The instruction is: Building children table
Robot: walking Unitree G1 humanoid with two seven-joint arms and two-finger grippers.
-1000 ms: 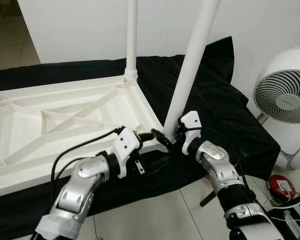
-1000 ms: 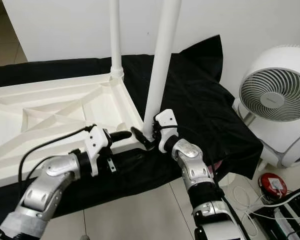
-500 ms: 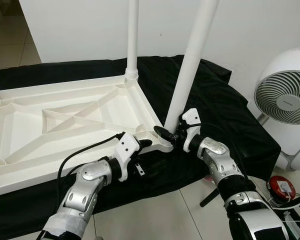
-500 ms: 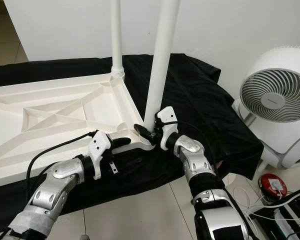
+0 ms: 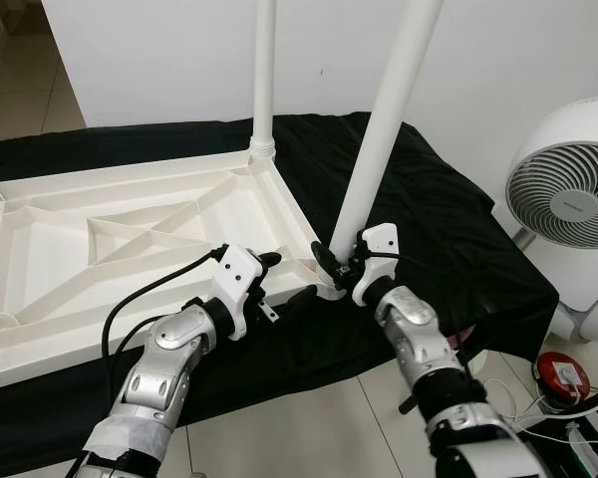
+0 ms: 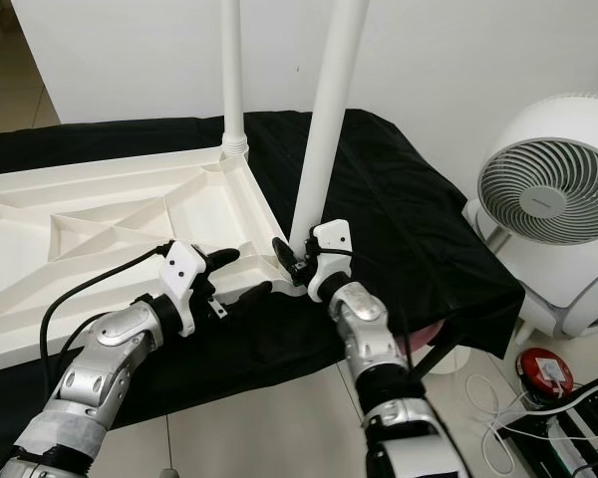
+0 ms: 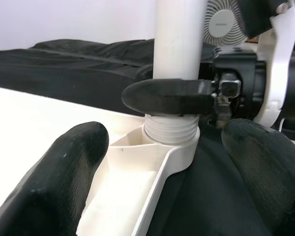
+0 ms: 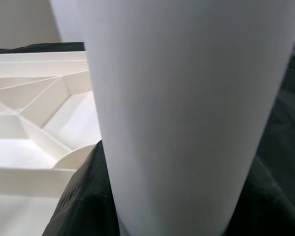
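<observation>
Our right gripper (image 5: 331, 267) had its jaws clenched round the near leg (image 5: 379, 129) just above its corner socket; our left gripper (image 5: 284, 279) hung released beside the upturned tabletop (image 5: 130, 234). Two legs stood fitted, the far leg (image 5: 263, 75) included; others seemingly remained.

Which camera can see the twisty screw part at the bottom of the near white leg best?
The left wrist view: the leg's threaded base sits close up, entering its corner socket. In the eye views it is tiny. The right wrist view shows just smooth pole.

White tabletop (image 5: 130, 229), black cloth (image 5: 448, 219)
</observation>
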